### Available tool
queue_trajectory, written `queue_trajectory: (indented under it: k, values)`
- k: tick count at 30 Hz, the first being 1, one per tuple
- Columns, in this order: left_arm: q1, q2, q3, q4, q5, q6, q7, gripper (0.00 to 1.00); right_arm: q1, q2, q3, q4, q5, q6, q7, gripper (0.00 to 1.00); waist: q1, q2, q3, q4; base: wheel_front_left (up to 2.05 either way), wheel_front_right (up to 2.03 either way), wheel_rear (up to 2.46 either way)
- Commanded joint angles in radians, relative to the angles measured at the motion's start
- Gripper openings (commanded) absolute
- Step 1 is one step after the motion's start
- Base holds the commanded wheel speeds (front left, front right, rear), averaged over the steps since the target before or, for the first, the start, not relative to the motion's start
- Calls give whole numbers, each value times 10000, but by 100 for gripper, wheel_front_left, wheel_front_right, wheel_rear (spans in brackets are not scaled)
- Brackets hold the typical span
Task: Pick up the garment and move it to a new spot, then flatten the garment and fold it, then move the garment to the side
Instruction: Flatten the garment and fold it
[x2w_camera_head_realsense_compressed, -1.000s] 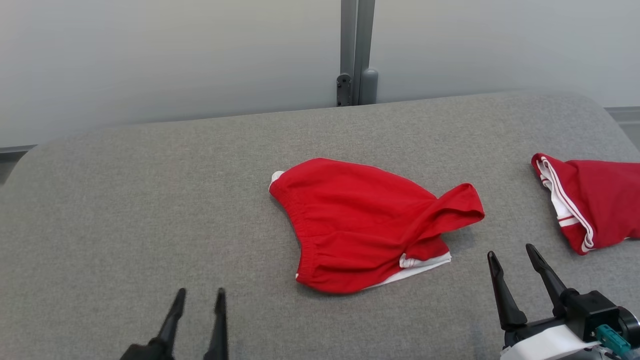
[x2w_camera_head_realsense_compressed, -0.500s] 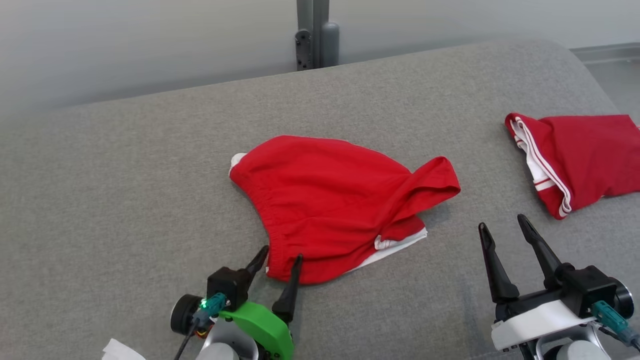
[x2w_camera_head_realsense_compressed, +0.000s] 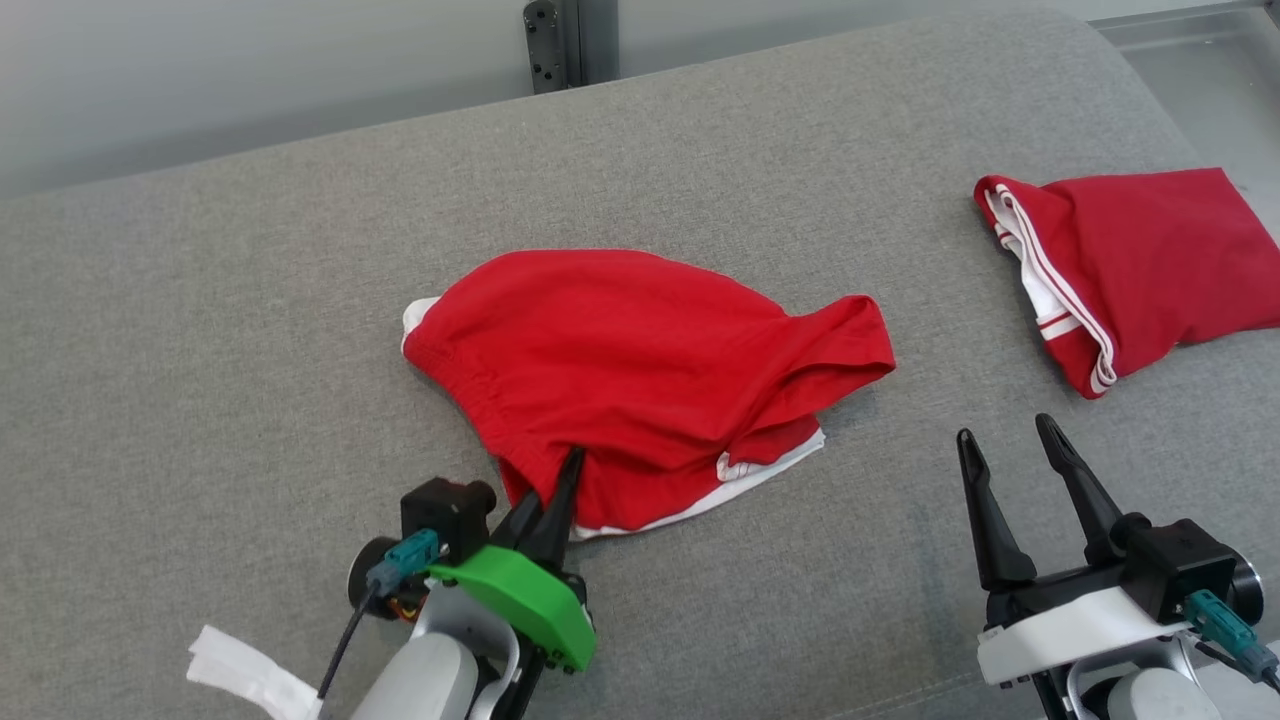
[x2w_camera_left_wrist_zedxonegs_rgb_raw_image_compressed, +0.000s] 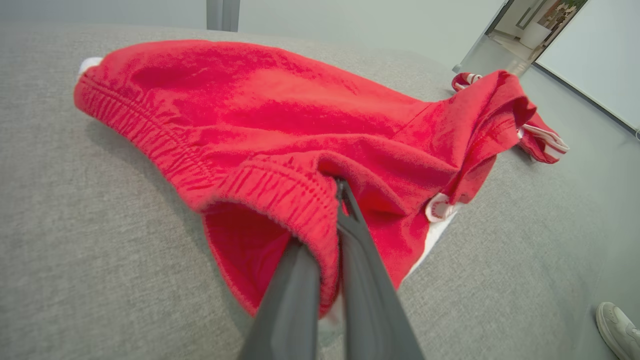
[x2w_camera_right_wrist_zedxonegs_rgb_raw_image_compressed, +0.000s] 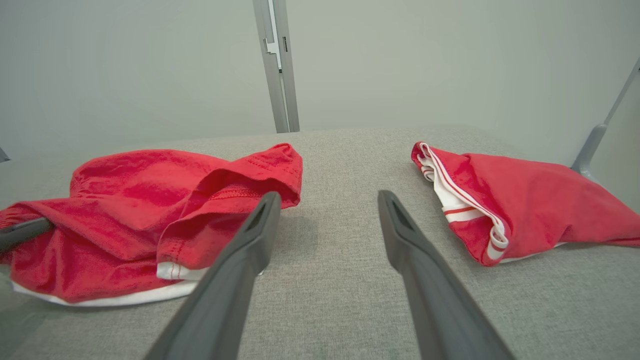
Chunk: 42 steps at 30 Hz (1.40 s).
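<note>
Red shorts with white trim, the garment (x2w_camera_head_realsense_compressed: 640, 380), lie crumpled in the middle of the grey padded table (x2w_camera_head_realsense_compressed: 200, 350). My left gripper (x2w_camera_head_realsense_compressed: 560, 480) is shut on the elastic waistband at the garment's near edge; in the left wrist view the garment (x2w_camera_left_wrist_zedxonegs_rgb_raw_image_compressed: 280, 125) bunches between the two fingers (x2w_camera_left_wrist_zedxonegs_rgb_raw_image_compressed: 350, 260), one inside the waistband. My right gripper (x2w_camera_head_realsense_compressed: 1015, 450) stands open over bare table to the right of the garment, touching nothing. In the right wrist view the garment (x2w_camera_right_wrist_zedxonegs_rgb_raw_image_compressed: 150, 210) lies left of the open fingers (x2w_camera_right_wrist_zedxonegs_rgb_raw_image_compressed: 250, 245).
A second red garment with white stripes (x2w_camera_head_realsense_compressed: 1130, 260) lies folded at the table's far right, also seen as the striped garment (x2w_camera_right_wrist_zedxonegs_rgb_raw_image_compressed: 505, 205). A grey post (x2w_camera_head_realsense_compressed: 560, 40) stands behind the table. A shoe (x2w_camera_left_wrist_zedxonegs_rgb_raw_image_compressed: 620, 325) shows on the floor at the right.
My left gripper has reached forward and shut on the garment's waistband, lifting the edge slightly. The head camera tilted down and shifted. The right gripper has stayed open in place.
</note>
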Motion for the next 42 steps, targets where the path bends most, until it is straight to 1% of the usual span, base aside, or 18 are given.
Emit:
queue_trajectory:
  k: [1,4,6,8,10,12,15,17,18,19,20,21,25,27,33,37,39,42]
  values:
    - [-351,24,-35,-289,-187,-30,164,0,-169,2,21,-19,60,-11,-1,100,0,0,171,62,0,0,0]
    - [-873,16,-18,-689,-557,196,731,0,-307,-6,68,-58,85,-11,-1,100,0,0,490,94,0,0,0]
    - [-1442,14,22,-595,-411,549,1097,0,-480,-31,132,-79,103,-11,-1,100,0,0,772,73,0,0,0]
    - [-1966,23,113,-177,-421,805,1523,0,-641,-41,204,-70,110,-11,-1,100,0,0,1056,15,0,0,0]
    - [-2485,240,91,531,-200,1018,2053,0,-825,-43,309,-52,119,-11,-1,100,0,0,1324,-89,0,0,0]
    - [-2860,536,62,1196,-5,1127,2437,0,-1005,-8,429,-17,146,-11,-1,100,0,0,1546,-263,0,0,0]
    - [-2915,746,135,1749,-151,1039,2612,0,-1031,47,277,60,224,-11,-1,100,0,0,1698,-399,0,0,0]
    - [-2668,946,166,1893,-218,942,2523,17,-894,65,184,118,207,-11,-1,100,0,0,1690,-368,0,0,0]
    - [-2508,992,209,1890,-263,924,2421,30,-807,69,142,149,200,-11,-1,100,0,0,1653,-321,0,0,0]
    - [-2350,1049,214,1840,-234,886,2285,46,-730,67,101,172,190,-11,-1,100,0,0,1599,-266,0,0,0]
    - [-2170,1072,236,1739,-297,797,2116,81,-669,66,57,190,173,-11,-1,100,0,0,1521,-201,0,0,0]
    - [-1972,1047,309,1606,-418,781,1960,100,-610,69,22,213,157,-11,-1,100,0,0,1433,-136,0,0,0]
    - [-1146,1036,377,856,-747,716,1772,100,-453,-18,-30,193,99,-11,-1,100,0,0,993,148,0,0,0]
    - [-655,1152,395,259,-864,832,1820,100,-377,-70,-25,166,95,-11,-1,100,0,0,761,279,0,0,0]
    - [750,1775,794,-2064,-1166,1363,2289,100,-85,-146,-42,128,47,-11,-1,100,0,0,153,464,0,0,0]
    - [1457,2346,1270,-3115,-1179,1937,2598,100,118,-117,35,154,22,-11,-1,100,0,0,-85,435,0,0,0]
    - [1643,2430,1421,-3704,-1169,2115,2545,100,180,-121,78,174,42,-11,-1,100,0,0,-215,352,0,0,0]
    - [1745,2386,1253,-4418,-1002,2184,2494,100,320,-103,23,138,65,-11,-1,100,0,0,-338,232,0,0,0]
